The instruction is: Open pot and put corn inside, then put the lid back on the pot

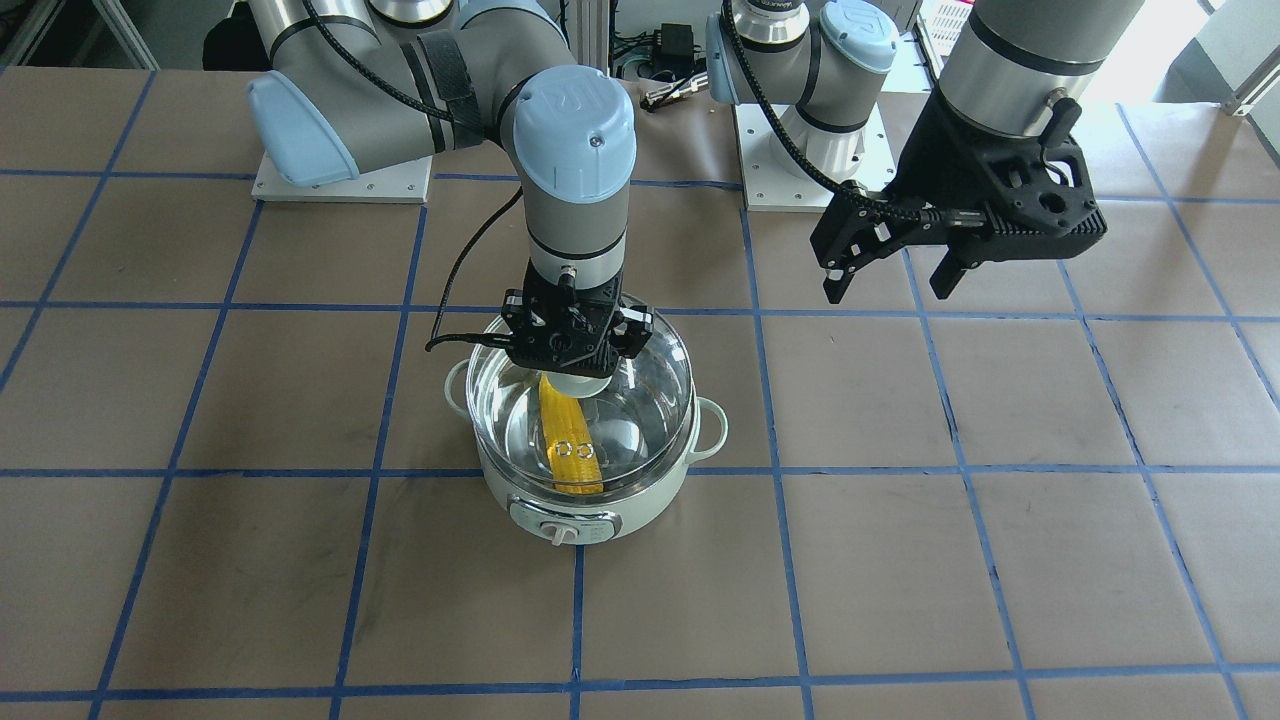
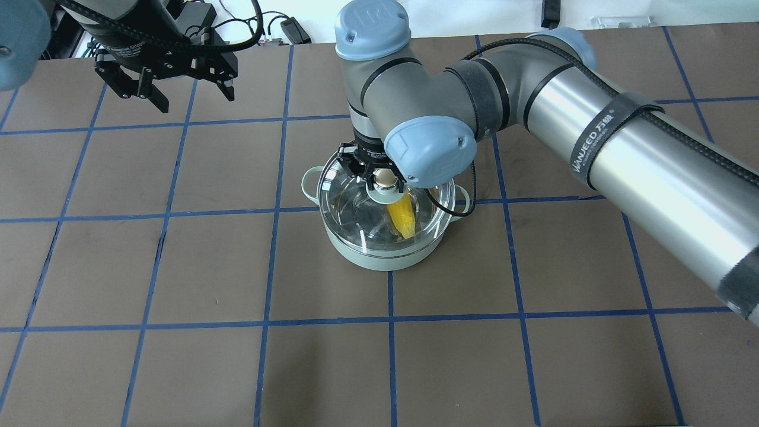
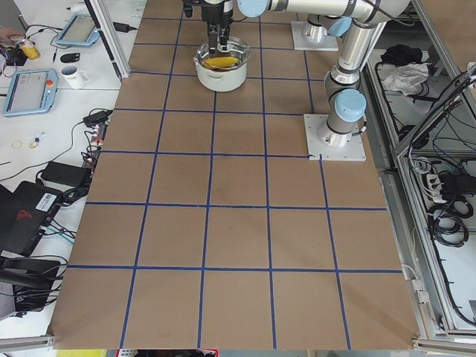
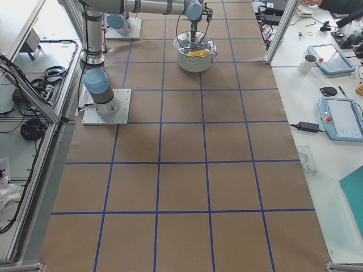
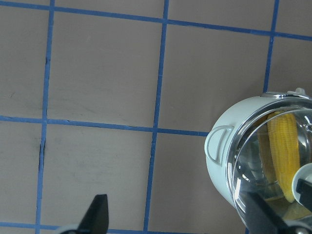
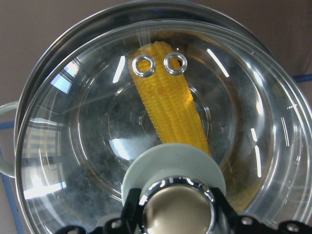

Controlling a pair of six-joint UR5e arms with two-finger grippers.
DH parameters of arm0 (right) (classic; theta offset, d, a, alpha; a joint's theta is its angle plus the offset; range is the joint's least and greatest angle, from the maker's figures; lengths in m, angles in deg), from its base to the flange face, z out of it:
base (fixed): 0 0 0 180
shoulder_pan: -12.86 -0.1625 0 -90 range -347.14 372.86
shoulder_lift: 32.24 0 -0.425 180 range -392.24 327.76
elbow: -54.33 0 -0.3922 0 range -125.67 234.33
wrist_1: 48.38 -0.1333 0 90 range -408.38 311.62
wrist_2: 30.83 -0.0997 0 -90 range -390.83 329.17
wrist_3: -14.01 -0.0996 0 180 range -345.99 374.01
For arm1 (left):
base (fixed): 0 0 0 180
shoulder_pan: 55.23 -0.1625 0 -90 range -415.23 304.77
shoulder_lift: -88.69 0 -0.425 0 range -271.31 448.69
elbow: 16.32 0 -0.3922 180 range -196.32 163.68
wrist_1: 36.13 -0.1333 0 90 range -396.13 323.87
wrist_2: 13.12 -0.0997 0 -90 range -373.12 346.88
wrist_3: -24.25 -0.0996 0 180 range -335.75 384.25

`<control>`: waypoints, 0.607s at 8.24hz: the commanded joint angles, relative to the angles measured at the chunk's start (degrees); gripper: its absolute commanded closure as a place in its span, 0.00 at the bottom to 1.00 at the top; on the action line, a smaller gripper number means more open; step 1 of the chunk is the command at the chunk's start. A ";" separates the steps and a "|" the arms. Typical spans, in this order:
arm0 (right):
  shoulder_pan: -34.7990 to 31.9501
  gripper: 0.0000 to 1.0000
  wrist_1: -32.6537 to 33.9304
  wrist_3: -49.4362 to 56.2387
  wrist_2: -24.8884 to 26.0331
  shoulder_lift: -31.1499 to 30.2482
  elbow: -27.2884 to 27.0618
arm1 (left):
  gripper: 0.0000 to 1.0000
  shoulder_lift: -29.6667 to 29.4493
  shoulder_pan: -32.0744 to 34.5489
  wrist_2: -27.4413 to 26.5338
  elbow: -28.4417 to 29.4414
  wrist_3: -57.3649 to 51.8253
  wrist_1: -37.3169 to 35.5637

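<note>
The pale green pot (image 1: 590,505) stands mid-table, its knob facing away from the robot. The yellow corn (image 1: 572,450) lies inside it, seen through the glass in the right wrist view (image 6: 170,109). My right gripper (image 1: 578,375) is shut on the knob of the clear lid (image 1: 640,400). The lid covers the pot's mouth, shifted a little off centre in the right wrist view (image 6: 73,146). I cannot tell if it rests on the rim. My left gripper (image 1: 890,285) hangs open and empty, high and well off to the pot's side (image 2: 194,99).
The brown table carries a blue tape grid (image 2: 388,320). Two white arm base plates (image 1: 800,170) sit at the robot's edge. Side benches hold tablets and a mug (image 4: 309,62). A black cable (image 1: 470,270) loops by the pot.
</note>
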 commanded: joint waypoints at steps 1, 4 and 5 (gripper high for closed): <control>0.00 1.00 -0.16 0.70 0.05 0.12 -0.04 | 0.00 -0.62 -0.19 0.08 -0.12 0.24 -0.08; 0.00 1.00 -0.07 1.06 -0.04 0.30 -0.04 | 0.00 -0.45 -0.19 -0.01 -0.04 0.07 0.00; 0.00 1.00 0.02 1.06 0.05 0.39 -0.04 | 0.00 -0.36 -0.19 -0.01 -0.04 0.07 0.00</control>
